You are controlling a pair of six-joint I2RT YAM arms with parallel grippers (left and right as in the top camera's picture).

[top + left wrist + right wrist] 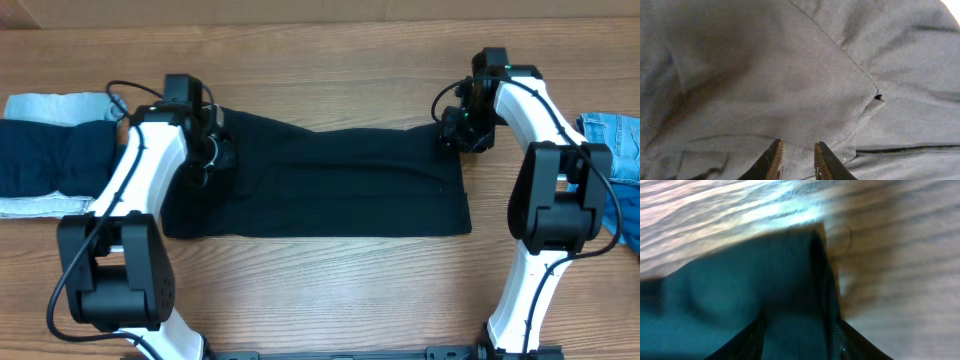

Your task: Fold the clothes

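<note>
The black garment [330,185] lies spread flat across the middle of the table. My left gripper [218,150] is above its upper-left corner. In the left wrist view the cloth [765,75] fills the frame, and the left gripper [799,155] has its jaws a narrow gap apart with flat cloth between them. My right gripper [452,135] is at the upper-right corner. In the right wrist view its jaws [797,337] stand wide, astride the garment's corner edge [740,290], which looks blurred.
A dark navy garment [45,155] lies folded on light-blue denim [55,105] at the left edge. More denim [615,135] and a bright blue piece [628,215] lie at the right edge. Bare wooden table [330,290] runs along the front.
</note>
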